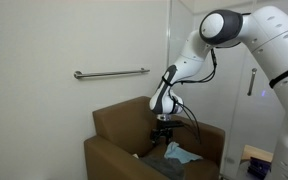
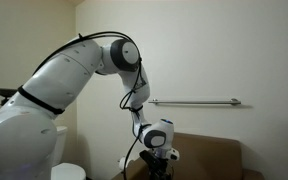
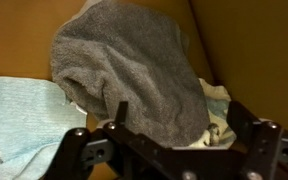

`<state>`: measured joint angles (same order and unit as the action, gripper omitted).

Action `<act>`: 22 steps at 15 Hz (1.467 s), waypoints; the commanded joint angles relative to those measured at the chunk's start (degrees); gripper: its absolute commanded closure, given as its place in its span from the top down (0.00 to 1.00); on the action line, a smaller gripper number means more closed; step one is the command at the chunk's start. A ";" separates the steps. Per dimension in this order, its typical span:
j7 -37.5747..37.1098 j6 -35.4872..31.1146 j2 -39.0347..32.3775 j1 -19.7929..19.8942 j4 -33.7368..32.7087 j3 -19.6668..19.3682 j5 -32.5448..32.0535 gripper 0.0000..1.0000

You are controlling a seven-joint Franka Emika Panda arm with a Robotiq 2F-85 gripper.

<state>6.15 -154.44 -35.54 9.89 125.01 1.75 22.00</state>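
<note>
A crumpled grey towel (image 3: 134, 65) lies on the seat of a brown armchair (image 1: 119, 125), directly under my gripper (image 3: 179, 120). The gripper's fingers stand wide apart on either side of the towel's near edge, with nothing clamped between them. A light blue cloth (image 3: 24, 115) is spread out beside the towel, and a pale patterned cloth (image 3: 219, 115) peeks out on its other side. In an exterior view the gripper (image 1: 164, 135) hangs just above the pile of cloths (image 1: 181, 153). The gripper (image 2: 156, 160) also shows low in front of the chair back (image 2: 209, 155).
A metal grab bar (image 1: 111, 73) is fixed to the white wall behind the chair, and the same bar (image 2: 194, 102) shows from another angle. The chair's arms and back enclose the seat. A white round object (image 2: 69, 172) stands beside the robot base.
</note>
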 commanded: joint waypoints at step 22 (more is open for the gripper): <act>-7.36 37.09 -43.65 0.25 -57.49 -2.03 -8.59 1.00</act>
<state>1.84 -124.59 -72.28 9.71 76.99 -0.23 14.92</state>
